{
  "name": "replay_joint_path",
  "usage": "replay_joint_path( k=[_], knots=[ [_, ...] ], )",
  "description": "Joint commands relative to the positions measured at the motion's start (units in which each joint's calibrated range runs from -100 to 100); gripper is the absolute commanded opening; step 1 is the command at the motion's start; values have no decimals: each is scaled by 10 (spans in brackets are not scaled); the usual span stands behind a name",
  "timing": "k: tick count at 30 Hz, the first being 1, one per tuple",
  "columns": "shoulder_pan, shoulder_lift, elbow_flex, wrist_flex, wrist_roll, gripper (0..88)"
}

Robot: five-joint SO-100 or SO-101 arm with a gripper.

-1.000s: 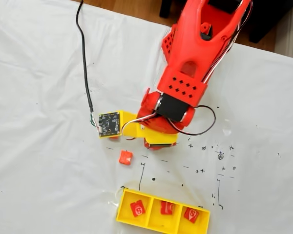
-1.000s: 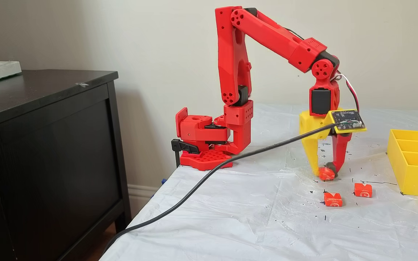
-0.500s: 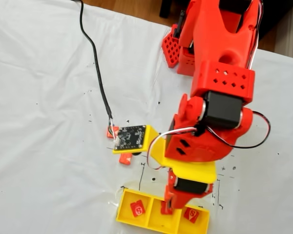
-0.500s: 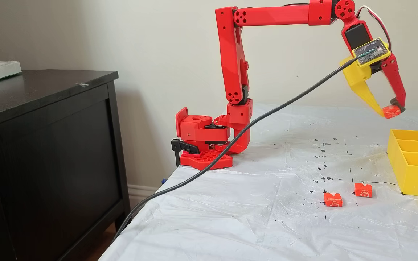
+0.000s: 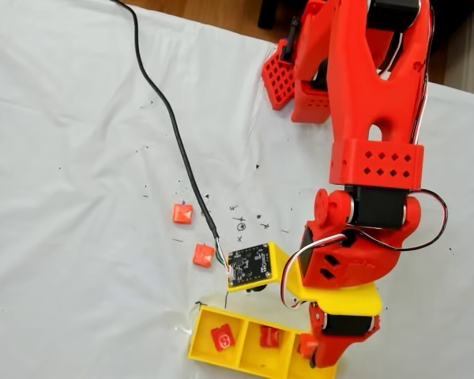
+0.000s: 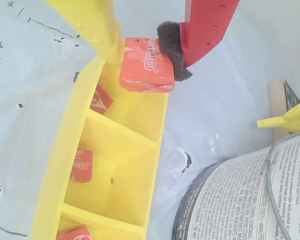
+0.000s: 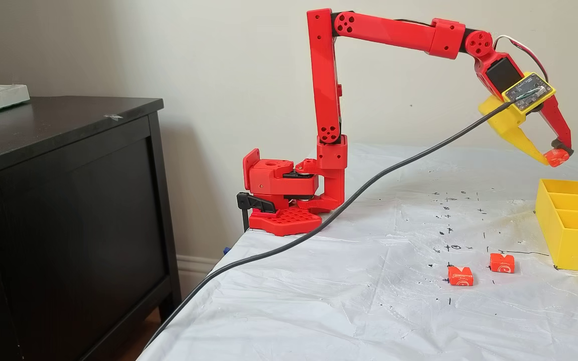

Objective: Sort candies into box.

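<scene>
Over the crinkled white plastic-sheeted table (image 7: 349, 301), the red printed arm's gripper (image 6: 142, 60) has swung across from the loose pieces, jaws clamped on a small square orange wrapped candy (image 6: 146, 65), now directly above the bright yellow three-compartment plastic tray (image 6: 140, 150), so release looks next.

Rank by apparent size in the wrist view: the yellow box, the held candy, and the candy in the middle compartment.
1. Yellow box.
2. Held candy, though nearness to the camera enlarges it.
3. Middle-compartment candy.
</scene>
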Motion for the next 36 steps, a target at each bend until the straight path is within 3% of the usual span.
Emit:
replay_joint_path(
  k=[1, 18, 24, 30, 34, 36],
  knots=[
    [-16, 0, -19, -47, 6, 2],
    [-27, 34, -30, -33, 8, 12],
    [-25, 28, -31, -24, 6, 272],
    [-24, 22, -31, -16, 8, 399],
    [-23, 9, -32, -5, 12, 361],
    [-18, -5, -37, 7, 12, 193]
  ],
)
